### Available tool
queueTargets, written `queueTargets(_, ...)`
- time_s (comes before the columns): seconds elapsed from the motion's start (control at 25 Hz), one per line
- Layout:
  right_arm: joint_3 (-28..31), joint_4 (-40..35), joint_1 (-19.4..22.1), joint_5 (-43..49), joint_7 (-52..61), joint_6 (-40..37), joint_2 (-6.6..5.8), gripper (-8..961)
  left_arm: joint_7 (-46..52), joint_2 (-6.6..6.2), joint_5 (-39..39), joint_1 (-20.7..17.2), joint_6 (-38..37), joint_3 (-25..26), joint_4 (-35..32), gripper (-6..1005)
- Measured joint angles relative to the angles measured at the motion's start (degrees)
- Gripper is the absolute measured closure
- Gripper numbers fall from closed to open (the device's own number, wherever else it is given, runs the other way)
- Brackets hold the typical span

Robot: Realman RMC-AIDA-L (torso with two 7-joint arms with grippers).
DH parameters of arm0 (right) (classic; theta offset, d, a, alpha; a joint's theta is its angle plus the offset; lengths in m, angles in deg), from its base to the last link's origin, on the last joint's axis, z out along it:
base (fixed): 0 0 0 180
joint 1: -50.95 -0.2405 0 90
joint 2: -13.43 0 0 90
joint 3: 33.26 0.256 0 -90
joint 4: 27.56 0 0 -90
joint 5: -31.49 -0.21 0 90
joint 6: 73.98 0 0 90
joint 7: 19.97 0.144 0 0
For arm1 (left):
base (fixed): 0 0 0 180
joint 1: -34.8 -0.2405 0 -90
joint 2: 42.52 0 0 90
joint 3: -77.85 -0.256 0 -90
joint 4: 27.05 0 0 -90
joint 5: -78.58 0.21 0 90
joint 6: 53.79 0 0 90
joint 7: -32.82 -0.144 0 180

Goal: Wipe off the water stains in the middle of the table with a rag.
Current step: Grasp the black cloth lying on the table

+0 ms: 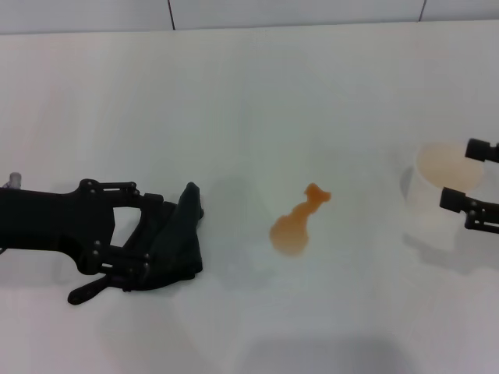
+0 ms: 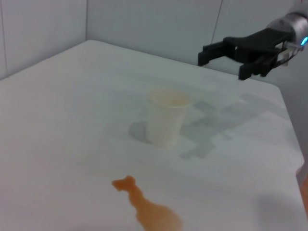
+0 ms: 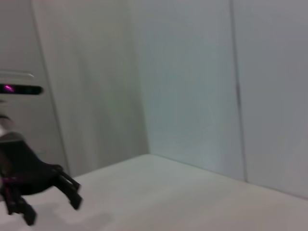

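The water stains [image 1: 295, 226] are an orange gourd-shaped puddle in the middle of the white table [image 1: 249, 93]. They also show in the left wrist view [image 2: 150, 212]. The black rag [image 1: 181, 248] lies crumpled left of the puddle. My left gripper [image 1: 160, 234] reaches in from the left, high over the rag, with its fingers spread. It also shows far off in the right wrist view [image 3: 48, 204]. My right gripper [image 1: 475, 181] is open at the right edge, level with the cup and apart from it. It also shows in the left wrist view [image 2: 226, 60].
A white translucent plastic cup [image 1: 438, 199] stands upright right of the puddle, just left of my right gripper. It also shows in the left wrist view [image 2: 167, 117]. A tiled wall [image 1: 296, 12] runs along the table's far edge.
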Motion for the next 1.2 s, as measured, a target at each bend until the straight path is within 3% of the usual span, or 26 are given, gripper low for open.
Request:
queueTargets(0.32, -2.1, -6.5, -2.1, 1.4, 3.0, -0.1, -0.11, 83, 0.0, 0.00, 0.0, 0.1, 1.3, 0.0, 0.0, 139)
queueTargets(0.8, -6.3, -16.7, -9.5, 21.3, 18.1, 2.9, -0.27, 84, 2.3, -0.34, 0.3, 1.1, 2.2, -0.1, 0.0, 139)
queueTargets(0.92, -6.7, -18.5, -9.6, 21.7, 19.5, 3.2, -0.28, 84, 8.0, -1.77, 3.0, 2.2, 1.6, -0.3, -0.5, 139)
queueTargets(1.2, -7.5, -19.2, -9.7, 21.1, 20.1, 3.6, -0.28, 84, 14.0, -3.05, 9.1, 4.0, 0.7, -0.4, -1.6, 139)
